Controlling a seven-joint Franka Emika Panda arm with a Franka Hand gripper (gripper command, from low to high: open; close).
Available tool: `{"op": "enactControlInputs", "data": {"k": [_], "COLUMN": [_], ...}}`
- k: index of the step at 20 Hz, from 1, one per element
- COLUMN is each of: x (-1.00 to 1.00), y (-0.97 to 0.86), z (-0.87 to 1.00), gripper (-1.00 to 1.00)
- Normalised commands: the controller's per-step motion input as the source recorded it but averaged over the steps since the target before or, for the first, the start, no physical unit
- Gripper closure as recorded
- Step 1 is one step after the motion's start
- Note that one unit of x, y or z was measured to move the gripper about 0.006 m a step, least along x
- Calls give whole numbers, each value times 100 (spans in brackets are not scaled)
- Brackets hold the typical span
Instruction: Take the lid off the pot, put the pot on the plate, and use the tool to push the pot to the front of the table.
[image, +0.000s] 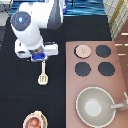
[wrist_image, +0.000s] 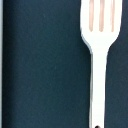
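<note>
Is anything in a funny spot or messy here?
The lid sits on a stove burner, away from the pot on its plate. Nothing spilled. The pincer hangs over the tool.

Counts on the table and stove

Showing: one gripper (image: 39, 56) above one spatula (image: 43, 73), one lid (image: 83, 50), one pot (image: 34, 121), one sink (image: 97, 106), three uncovered burners (image: 103, 51).

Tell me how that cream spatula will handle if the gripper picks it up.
The spatula lies flat on the black table, gripper above its handle end. Thin, slotted: probably light. The straight handle suggests stiffness. Its narrow, smooth-looking handle might pivot or slip.
</note>
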Motion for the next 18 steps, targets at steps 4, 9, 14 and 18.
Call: {"op": "enactControlInputs", "data": {"k": [4, 9, 14, 18], "x": [10, -37, -42, 0], "y": [84, 98, 67, 5], "z": [19, -27, -18, 20], "gripper": [-100, -100, -100, -100]}}
